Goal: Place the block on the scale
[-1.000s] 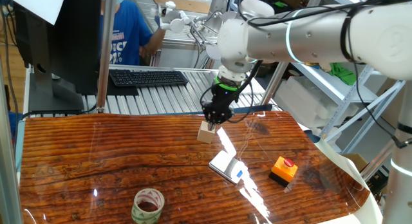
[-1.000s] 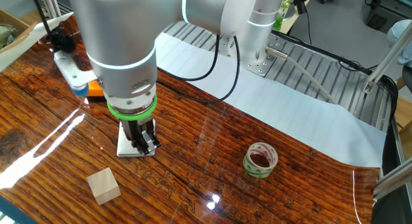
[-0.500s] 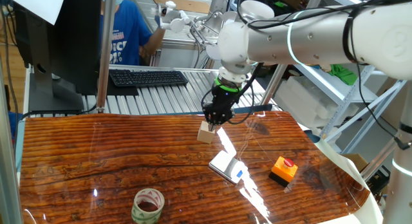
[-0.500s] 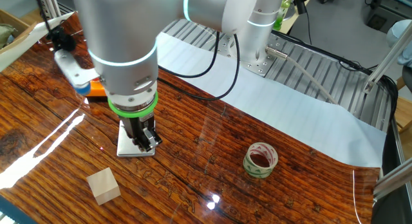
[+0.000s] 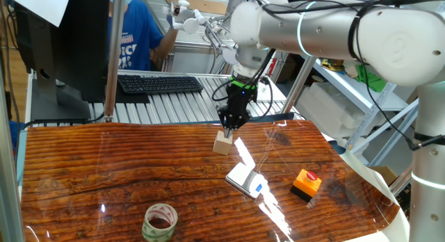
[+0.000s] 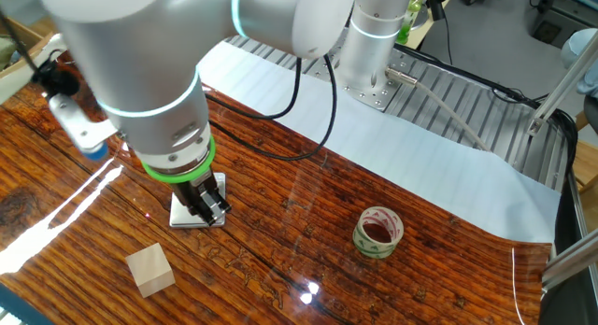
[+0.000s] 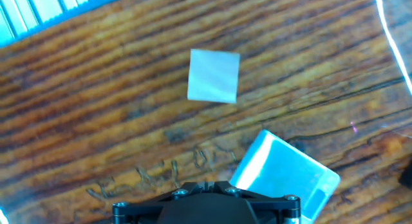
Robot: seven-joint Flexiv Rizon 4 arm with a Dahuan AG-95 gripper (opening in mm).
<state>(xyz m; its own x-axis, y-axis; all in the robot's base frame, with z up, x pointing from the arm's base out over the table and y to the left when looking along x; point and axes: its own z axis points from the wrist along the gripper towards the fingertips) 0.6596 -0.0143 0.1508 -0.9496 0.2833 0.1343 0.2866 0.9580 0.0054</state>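
Block (image 5: 222, 142) and scale (image 5: 246, 180) both sit on the wooden worktop (image 5: 104, 165), apart from each other with bare wood between them. The block is a plain tan cube resting flat; in the other fixed view (image 6: 150, 269) it lies free on the wood, with nothing touching it. The scale is a thin silver-white plate with a small blue mark at one end, and nothing rests on it. In the hand view the block (image 7: 214, 76) shows as a pale square near the middle of the picture, and the scale (image 7: 283, 176) lies close beside it, set at an angle to the block's edges.

The gripper (image 5: 230, 128) hangs above the worktop, its tips seeming to touch the cube's top face in one fixed view. In the other fixed view the gripper (image 6: 209, 206) appears in front of the scale (image 6: 184, 213), partly covering it, and it carries nothing. Its jaws are closed, and the fingers read as one dark cluster.

Beyond the scale from the block stands an orange button box (image 5: 306, 183). A roll of tape (image 5: 160, 222) lies on the worktop well apart from the block.
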